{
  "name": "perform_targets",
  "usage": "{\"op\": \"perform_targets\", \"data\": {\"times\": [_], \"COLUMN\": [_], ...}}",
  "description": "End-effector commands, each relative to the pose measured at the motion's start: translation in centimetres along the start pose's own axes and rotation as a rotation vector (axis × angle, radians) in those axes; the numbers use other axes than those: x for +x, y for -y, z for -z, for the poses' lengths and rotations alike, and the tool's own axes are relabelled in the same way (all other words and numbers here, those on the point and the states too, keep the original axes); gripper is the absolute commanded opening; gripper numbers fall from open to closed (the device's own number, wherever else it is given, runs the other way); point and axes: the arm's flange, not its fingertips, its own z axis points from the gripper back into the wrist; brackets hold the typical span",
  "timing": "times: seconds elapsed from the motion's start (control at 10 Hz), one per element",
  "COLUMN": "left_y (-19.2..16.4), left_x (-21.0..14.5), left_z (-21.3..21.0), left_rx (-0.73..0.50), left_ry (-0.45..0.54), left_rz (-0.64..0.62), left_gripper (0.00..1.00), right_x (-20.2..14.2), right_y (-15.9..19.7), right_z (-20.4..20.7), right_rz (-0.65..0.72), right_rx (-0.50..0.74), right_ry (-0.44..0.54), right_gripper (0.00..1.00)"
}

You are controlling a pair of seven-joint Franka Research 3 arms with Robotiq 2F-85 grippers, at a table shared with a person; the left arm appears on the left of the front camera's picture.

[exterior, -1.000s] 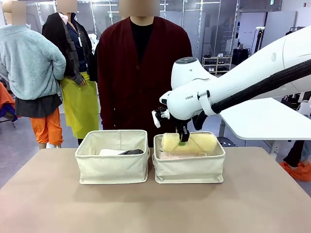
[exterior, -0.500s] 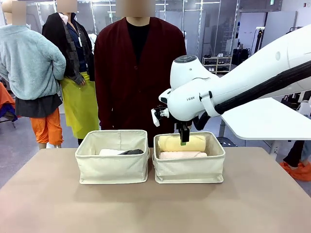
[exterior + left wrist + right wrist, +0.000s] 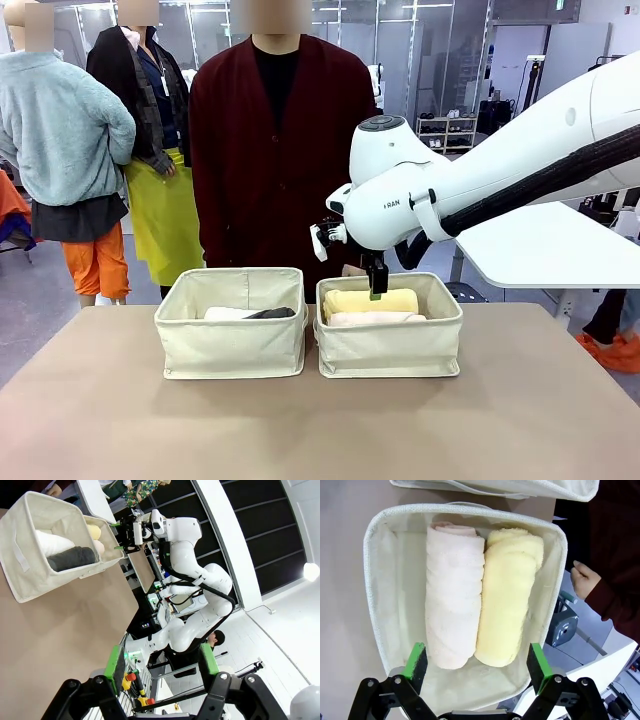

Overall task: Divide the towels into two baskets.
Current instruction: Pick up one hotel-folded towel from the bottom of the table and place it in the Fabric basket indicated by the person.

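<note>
Two cream baskets stand side by side on the table. The left basket (image 3: pixel 230 345) holds a white towel (image 3: pixel 222 313) and a dark grey towel (image 3: pixel 274 313). In the right basket (image 3: pixel 390 350) a pale yellow towel (image 3: pixel 370 301) lies beside a pale pink towel (image 3: pixel 372 319). My right gripper (image 3: pixel 376 291) hangs open just above the yellow towel (image 3: pixel 507 600), with both green pads clear of it and of the pink towel (image 3: pixel 452 600). My left gripper (image 3: pixel 162 662) is open and holds nothing, far from the left basket (image 3: pixel 25 555).
A person in a dark red cardigan (image 3: pixel 275 150) stands right behind the baskets, with one hand (image 3: pixel 585 580) near the right basket's far rim (image 3: pixel 560 545). The brown tabletop (image 3: pixel 320 430) stretches in front of the baskets. A white side table (image 3: pixel 550 245) stands at the right.
My right gripper opened and let go of the yellow towel, which dropped from rim height into the right basket beside the pink one. The gripper rose slightly.
</note>
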Motion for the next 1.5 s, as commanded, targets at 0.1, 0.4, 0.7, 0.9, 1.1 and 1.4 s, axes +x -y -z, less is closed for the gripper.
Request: {"op": "perform_targets", "data": {"times": [0.1,0.4,0.7,0.9,1.1,1.4], "left_y": [0.5,0.5,0.5,0.5,0.5,0.5], "left_x": [-0.4,-0.4,-0.4,-0.4,-0.4,-0.4], "left_z": [-0.1,-0.1,-0.1,-0.1,-0.1,-0.1], "left_rx": [-0.001,-0.001,-0.001,-0.001,-0.001,-0.001], "left_ry": [-0.006,-0.006,-0.006,-0.006,-0.006,-0.006], "left_rz": [0.003,0.003,0.003,0.003,0.003,0.003], "left_gripper": [0.76,0.76,0.76,0.76,0.76,0.76], "right_x": [0.0,0.0,-2.2,-7.2,-10.6,-17.8], "right_y": [0.2,0.2,-1.5,-4.6,-7.7,-12.4], "right_z": [-0.1,-0.1,-1.2,-3.6,-5.4,-7.6], "right_rz": [-0.015,-0.015,0.029,0.117,0.186,0.349], "right_rx": [0.003,0.003,0.083,0.098,0.082,0.149], "right_ry": [-0.006,-0.006,0.036,0.107,0.122,0.305], "right_gripper": [1.0,1.0,1.0,1.0,1.0,1.0]}}
